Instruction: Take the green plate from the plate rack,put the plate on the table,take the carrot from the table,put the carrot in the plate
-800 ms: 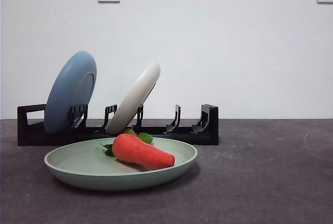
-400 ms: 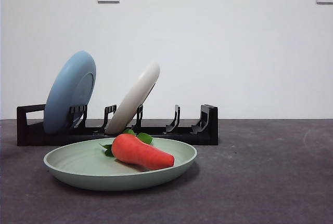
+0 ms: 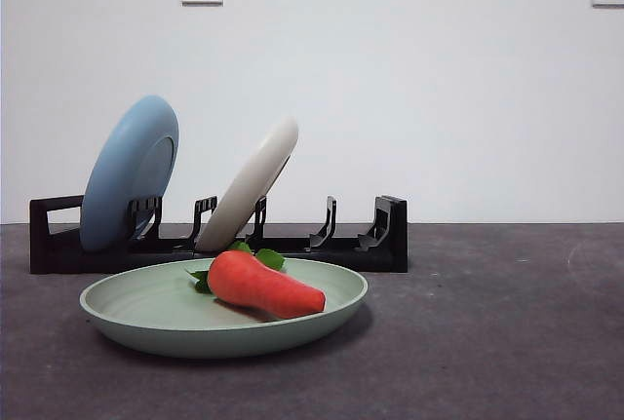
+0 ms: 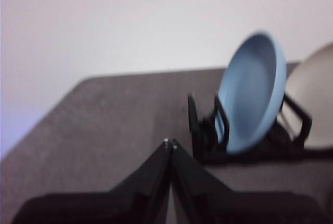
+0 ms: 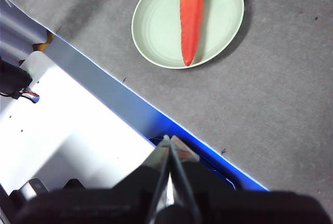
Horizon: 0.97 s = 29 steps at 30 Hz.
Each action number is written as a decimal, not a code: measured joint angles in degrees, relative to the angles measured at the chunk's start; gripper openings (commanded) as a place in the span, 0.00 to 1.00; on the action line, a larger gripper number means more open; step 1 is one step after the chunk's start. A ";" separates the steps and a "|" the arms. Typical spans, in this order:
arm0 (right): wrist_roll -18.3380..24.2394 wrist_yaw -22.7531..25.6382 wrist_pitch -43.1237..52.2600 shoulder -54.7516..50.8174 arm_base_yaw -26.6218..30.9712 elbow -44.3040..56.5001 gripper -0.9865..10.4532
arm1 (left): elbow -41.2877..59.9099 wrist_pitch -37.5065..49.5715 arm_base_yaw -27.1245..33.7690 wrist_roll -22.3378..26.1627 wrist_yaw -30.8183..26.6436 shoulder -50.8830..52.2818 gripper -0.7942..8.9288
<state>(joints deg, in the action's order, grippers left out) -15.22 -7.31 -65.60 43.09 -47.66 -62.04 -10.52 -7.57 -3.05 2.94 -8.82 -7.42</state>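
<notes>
Bench (image 3: 507,342) is carrying the rack (image 3: 385,245), which is holding a blue plate (image 3: 129,186) and a white plate (image 3: 249,186). Green plate (image 3: 146,308) is lying flat before the rack, carrot (image 3: 263,286) resting in it. Left hand (image 4: 169,142) and right hand (image 5: 168,140) are both pressed together, empty, away from the plate.

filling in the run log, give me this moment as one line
carrot: lying in green plate | plate: on table, in front of rack | left tool: shut, away | right tool: shut, away
</notes>
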 measured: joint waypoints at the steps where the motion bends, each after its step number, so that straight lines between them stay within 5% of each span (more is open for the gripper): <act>1: 0.00 0.00 0.00 0.00 0.00 0.00 0.09 | 1.44 0.02 0.02 -0.26 0.00 0.61 0.08; 7: 0.00 0.00 0.00 0.00 0.00 0.00 0.09 | 9.27 0.09 0.02 -1.57 0.00 3.85 0.08; 29: 0.00 0.00 0.00 0.00 0.00 0.00 0.09 | 9.55 -2.60 0.04 -2.99 1.73 7.15 0.08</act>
<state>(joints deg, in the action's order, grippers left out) -15.22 -7.31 -65.60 43.09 -47.66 -62.04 -0.97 -10.17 -3.01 -0.05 -7.09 -0.27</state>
